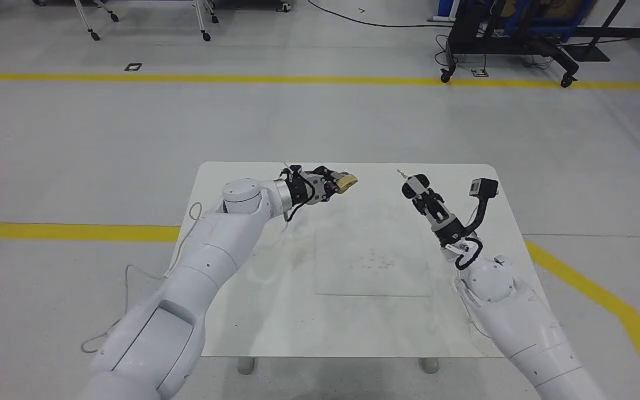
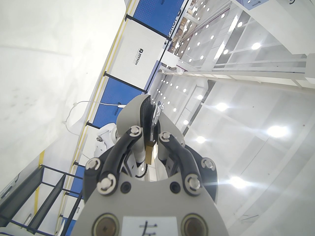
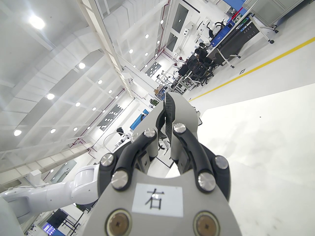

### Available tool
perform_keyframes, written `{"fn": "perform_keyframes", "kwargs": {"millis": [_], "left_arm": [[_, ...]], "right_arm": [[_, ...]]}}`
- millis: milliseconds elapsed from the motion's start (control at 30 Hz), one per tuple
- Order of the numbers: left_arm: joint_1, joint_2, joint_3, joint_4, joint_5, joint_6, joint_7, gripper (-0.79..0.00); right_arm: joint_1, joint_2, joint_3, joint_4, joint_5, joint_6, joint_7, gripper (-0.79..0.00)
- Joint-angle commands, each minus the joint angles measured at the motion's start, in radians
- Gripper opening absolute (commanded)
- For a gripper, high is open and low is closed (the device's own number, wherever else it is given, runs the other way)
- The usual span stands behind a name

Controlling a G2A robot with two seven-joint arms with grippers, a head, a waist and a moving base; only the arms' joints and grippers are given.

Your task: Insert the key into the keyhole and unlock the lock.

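Left pincer [image 1: 334, 183], over the table [image 1: 300, 320] at 11 o'clock, pinches brass lock [image 1: 346, 182]. Right pincer [image 1: 410, 183], at 1 o'clock, pinches key [image 1: 401, 174]. Lock and key apart.

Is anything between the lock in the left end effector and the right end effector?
Nothing visible: in the top view only open space above the table separates the brass lock in the left end effector from the right end effector.

White rectangular table [image 1: 260, 300], matte top, standing on a pale grey floor [image 1: 120, 150] with yellow lines. A thin clear rectangular mat [image 1: 345, 280] lies flat near the middle of the table, its edges faint. A few small dark specks [image 1: 376, 263] on the mat.
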Motion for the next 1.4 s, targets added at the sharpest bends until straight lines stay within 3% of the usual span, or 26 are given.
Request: {"fn": "perform_keyframes", "kwargs": {"millis": [0,500,633,800,1167,1367], "left_arm": [[0.000,0.000,0.000,0.000,0.000,0.000,0.000,-0.785],[0.010,-0.001,0.004,-0.006,0.006,0.006,0.009,-0.785],[0.040,-0.018,0.031,-0.033,0.004,0.117,0.079,-0.785],[0.030,-0.032,0.028,0.001,-0.043,0.209,0.064,-0.785],[0.020,-0.054,0.050,0.022,0.044,0.095,0.154,-0.785],[0.013,-0.056,0.041,0.038,0.063,0.079,0.154,-0.785]], "right_arm": [[0.000,0.000,0.000,0.000,0.000,0.000,0.000,-0.785],[-0.007,-0.002,-0.007,0.000,0.010,0.018,0.008,-0.785],[0.001,-0.006,-0.042,0.006,0.276,0.071,0.265,-0.785],[-0.019,0.001,-0.016,-0.026,0.330,0.266,0.338,-0.785],[-0.081,0.012,0.023,-0.272,0.224,0.694,0.272,-0.785],[-0.091,0.003,0.005,-0.326,0.219,0.805,0.212,-0.785]]}}
